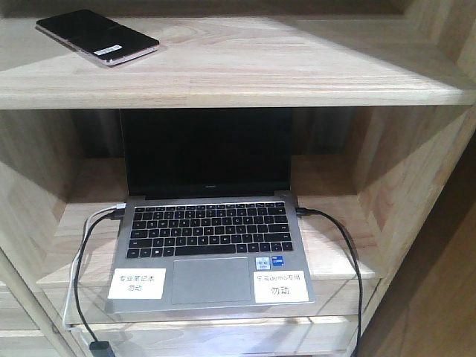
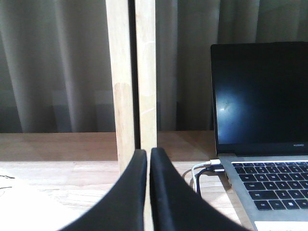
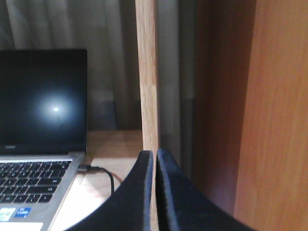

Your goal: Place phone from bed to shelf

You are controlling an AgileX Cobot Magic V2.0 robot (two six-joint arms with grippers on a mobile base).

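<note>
The phone lies flat on the upper plank of the pale wood shelf, at its left end, black screen up with a pinkish edge. Neither gripper appears in the front view. In the left wrist view my left gripper is shut with nothing between its black fingers, low in front of a wooden upright. In the right wrist view my right gripper is also shut and empty, facing another upright. The bed is out of view.
An open grey laptop with a dark screen sits on the lower plank, with cables plugged in on its left and right. White labels are stuck beside its trackpad. A reddish-brown panel stands close on the right.
</note>
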